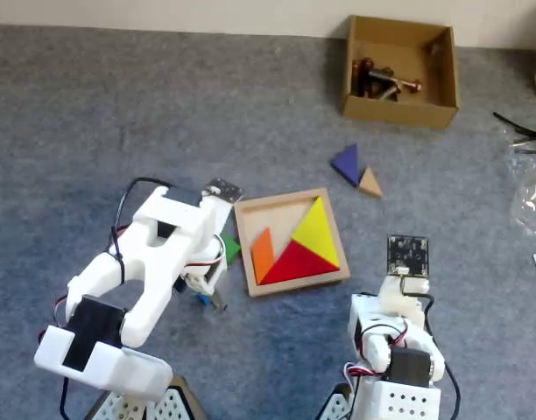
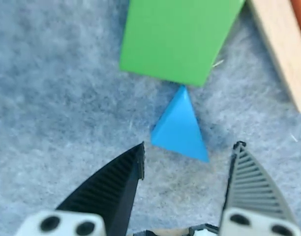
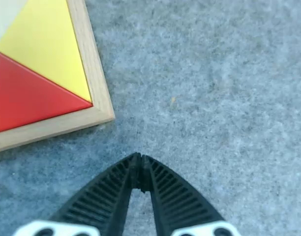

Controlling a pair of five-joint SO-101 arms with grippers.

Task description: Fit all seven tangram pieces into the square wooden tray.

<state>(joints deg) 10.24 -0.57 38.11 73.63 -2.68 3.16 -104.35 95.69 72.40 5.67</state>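
The left pincer [image 2: 189, 146], jaws spread, hangs over the blue triangle [image 2: 179, 129] lying just ahead of its tips; it should drop squarely astride two edges before closing, clear of the green piece [image 2: 177, 34] beyond.

tray [image 1: 303, 284]: three pieces [image 1: 301, 258] inside | box [image 1: 395, 112] behind-right of tray

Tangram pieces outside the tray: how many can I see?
4. Green piece and light blue triangle left of the tray, at the left gripper; dark blue triangle and tan triangle beyond it.
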